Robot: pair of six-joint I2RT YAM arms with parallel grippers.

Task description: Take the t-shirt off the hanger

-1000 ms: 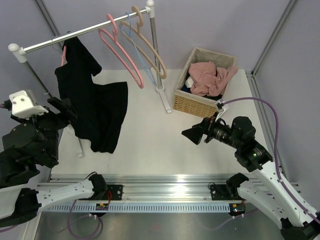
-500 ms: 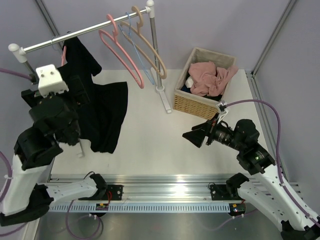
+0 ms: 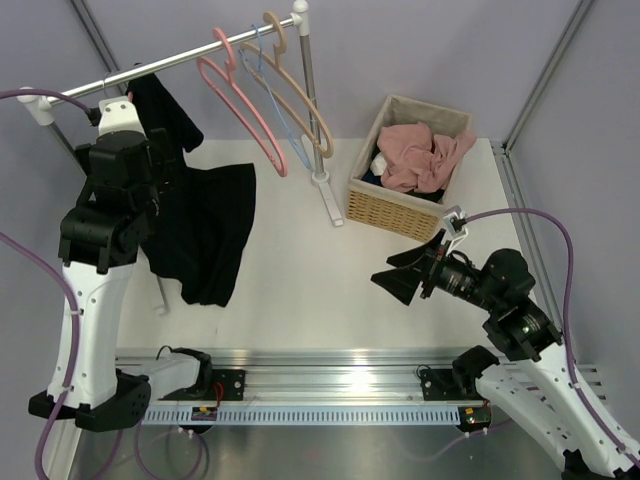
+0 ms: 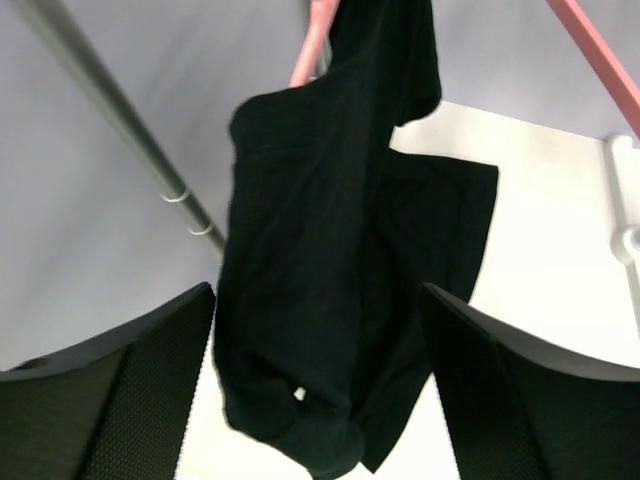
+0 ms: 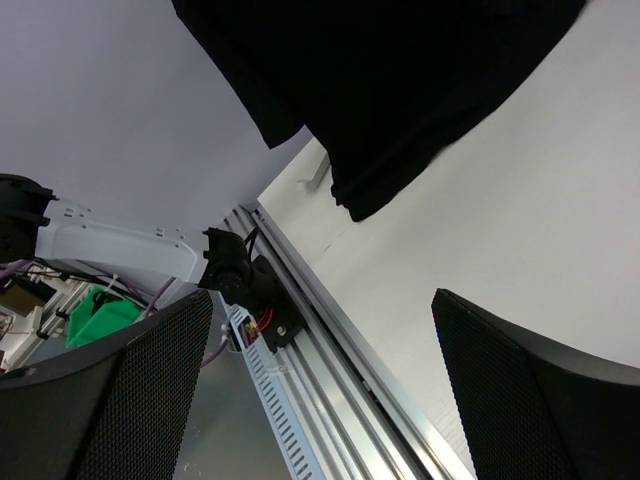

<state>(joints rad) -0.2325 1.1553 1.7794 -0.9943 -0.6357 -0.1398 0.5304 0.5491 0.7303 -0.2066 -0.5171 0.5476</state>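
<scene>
nothing done yet: the t-shirt (image 3: 200, 225) hangs on the hanger (image 4: 310, 45) on the rail (image 3: 175, 62) (one side slumped low). my left gripper (image 4: 315, 300) gapes empty near it; my right gripper (image 3: 397, 278), also spread, waits well apart.

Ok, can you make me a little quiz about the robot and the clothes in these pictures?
1. True or false: the plain black cloth t-shirt hangs on the thin pink plastic hanger.
2. What lies on top in the woven basket? A) a dusty-pink cloth garment B) a yellow ball C) a green hanger
3. Fill in: the left arm's fingers are ____ (open or shut).

Key: 1 true. 2 A. 3 open, with the t-shirt hanging in front of them, not gripped.
</scene>
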